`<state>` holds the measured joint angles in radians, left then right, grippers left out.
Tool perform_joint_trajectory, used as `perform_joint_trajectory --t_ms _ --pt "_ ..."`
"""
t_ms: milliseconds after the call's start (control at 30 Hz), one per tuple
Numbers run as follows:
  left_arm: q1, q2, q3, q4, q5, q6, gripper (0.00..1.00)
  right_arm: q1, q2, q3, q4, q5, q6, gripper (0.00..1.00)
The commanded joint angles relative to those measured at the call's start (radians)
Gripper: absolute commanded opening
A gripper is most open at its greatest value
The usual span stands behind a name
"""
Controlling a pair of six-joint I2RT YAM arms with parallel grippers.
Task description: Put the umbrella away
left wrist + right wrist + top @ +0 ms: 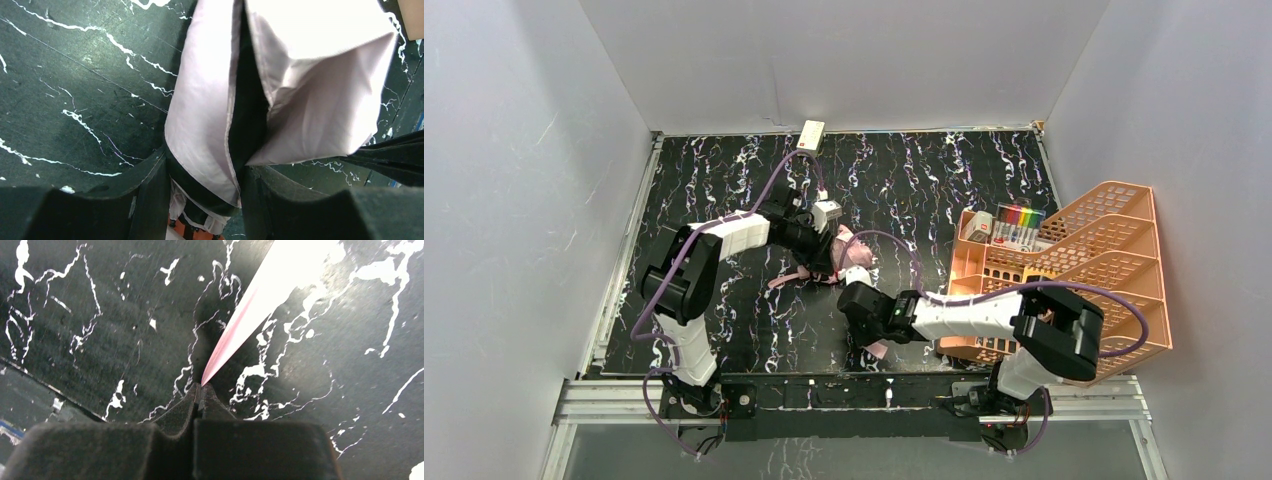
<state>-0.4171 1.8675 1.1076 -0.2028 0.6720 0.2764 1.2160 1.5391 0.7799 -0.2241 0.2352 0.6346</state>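
Umbrella [856, 252] is laid on the black marbled table [924, 180], mid-table, between the two arms and well apart from the orange rack [1114, 250].

Left gripper [827, 248] is positioned at the umbrella's left side. In the left wrist view, a folded bundle of pink and black fabric [210, 100] is seen running up out of the gap between the fingers [145, 200]; the gap is filled and both inner faces are touched, so the left gripper [205, 200] is clamped on the fabric.

Right gripper [856, 296] is placed just near-side of the umbrella. In the right wrist view its jaws [201, 390] are pressed fully together, with a thin pink sliver [250, 305] pinched at the tips and stretched away over the table. Whether strap or canopy edge cannot be told.
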Motion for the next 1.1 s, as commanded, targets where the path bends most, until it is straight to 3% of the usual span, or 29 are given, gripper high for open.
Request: perform_joint_trajectory --t_ms 0,267,667,1067 --pt "0.044 0.0 -0.004 0.053 -0.235 -0.021 0.0 0.096 -0.006 -0.099 -0.226 -0.279 0.062 0.0" --pt "0.036 -0.028 -0.05 0.092 -0.255 -0.051 0.0 0.107 -0.151 -0.176 -0.099 -0.395 0.085 0.0" --pt "-0.129 -0.182 -0.267 0.128 -0.336 0.032 0.0 0.102 -0.16 -0.202 -0.142 -0.291 0.176 0.0" --pt "-0.218 -0.207 -0.353 0.198 -0.511 0.066 0.0 0.027 -0.297 -0.237 -0.181 -0.32 0.142 0.25"
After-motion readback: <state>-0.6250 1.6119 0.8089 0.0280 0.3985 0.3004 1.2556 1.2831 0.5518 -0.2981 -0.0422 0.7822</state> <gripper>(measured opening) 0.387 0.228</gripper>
